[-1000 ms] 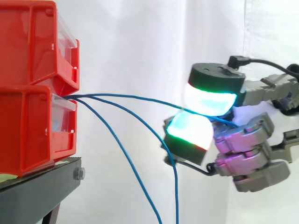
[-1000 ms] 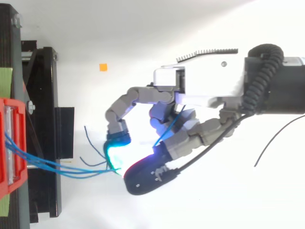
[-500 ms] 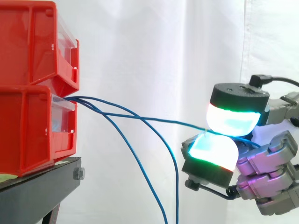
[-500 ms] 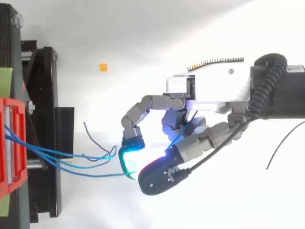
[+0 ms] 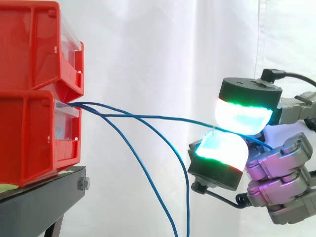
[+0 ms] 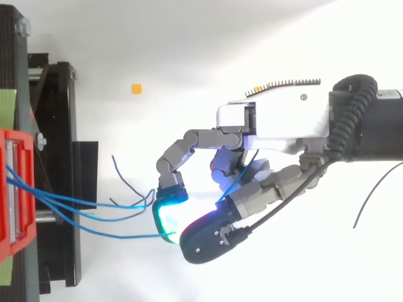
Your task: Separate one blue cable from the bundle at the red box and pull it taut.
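Note:
Several thin blue cables leave the gap between the two stacked red bins [image 5: 34,128] at the left. One blue cable [image 5: 158,117] runs almost level to the right with a slight sag, passing between two glowing cyan-green fingertip pads [image 5: 242,117] and sticking out beyond them. My hand [image 6: 277,126] is shut on that cable, well to the right of the bins; from above the pinched cable [image 6: 126,237] reaches the pads from the red bin [image 6: 12,195]. Two other blue cables [image 5: 186,197] droop from the same gap and hang down out of view.
The bins sit on a black stand [image 5: 44,197], whose frame [image 6: 56,126] lies at the left from above. Loose cable ends [image 6: 135,201] curl between the stand and the fingers. A small orange marker [image 6: 136,89] lies on the white floor. A white curtain hangs behind.
Over the last second my hand moved right, away from the bins, drawing the pinched cable from an arch into a nearly straight line. In the last half second it drifted slightly back left.

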`<act>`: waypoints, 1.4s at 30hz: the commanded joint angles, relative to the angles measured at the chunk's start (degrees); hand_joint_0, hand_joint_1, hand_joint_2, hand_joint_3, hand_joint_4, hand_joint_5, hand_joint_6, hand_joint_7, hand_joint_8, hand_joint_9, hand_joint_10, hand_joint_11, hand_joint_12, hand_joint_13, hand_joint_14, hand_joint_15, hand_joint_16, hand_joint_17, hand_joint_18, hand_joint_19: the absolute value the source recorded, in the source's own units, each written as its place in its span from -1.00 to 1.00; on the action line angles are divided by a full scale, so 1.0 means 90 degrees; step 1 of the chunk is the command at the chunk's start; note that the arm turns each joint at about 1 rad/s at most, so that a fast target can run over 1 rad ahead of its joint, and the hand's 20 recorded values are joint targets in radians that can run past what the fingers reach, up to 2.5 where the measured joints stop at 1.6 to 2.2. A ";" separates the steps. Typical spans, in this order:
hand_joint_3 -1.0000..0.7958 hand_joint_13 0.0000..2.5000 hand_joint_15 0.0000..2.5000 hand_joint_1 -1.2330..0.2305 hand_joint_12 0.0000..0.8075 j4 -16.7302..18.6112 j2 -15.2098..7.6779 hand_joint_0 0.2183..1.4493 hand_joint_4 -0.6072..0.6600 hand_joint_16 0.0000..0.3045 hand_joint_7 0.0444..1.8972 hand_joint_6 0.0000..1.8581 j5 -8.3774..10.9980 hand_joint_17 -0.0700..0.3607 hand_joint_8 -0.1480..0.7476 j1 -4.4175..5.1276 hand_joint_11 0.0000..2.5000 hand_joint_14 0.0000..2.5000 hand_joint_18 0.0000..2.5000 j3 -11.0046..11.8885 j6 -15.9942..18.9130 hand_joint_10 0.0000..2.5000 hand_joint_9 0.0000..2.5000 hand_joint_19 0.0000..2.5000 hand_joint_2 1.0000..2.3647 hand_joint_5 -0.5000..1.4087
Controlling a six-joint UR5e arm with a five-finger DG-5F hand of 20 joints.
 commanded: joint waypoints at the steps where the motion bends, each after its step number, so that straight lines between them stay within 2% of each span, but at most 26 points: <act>1: 0.09 -0.31 0.26 -0.31 -0.17 0.0003 -0.0004 -0.32 -0.32 -0.79 0.12 -0.06 0.0000 -0.34 -0.10 0.0000 0.49 0.43 0.03 -0.0004 -0.0004 -0.03 -0.06 0.52 -0.96 -0.65; 42: 0.08 -0.30 0.29 -0.32 -0.16 0.0003 -0.0004 -0.32 -0.33 -0.78 0.12 -0.06 0.0010 -0.33 -0.09 0.0000 0.51 0.37 0.02 -0.0004 -0.0004 -0.03 -0.05 0.48 -0.97 -0.65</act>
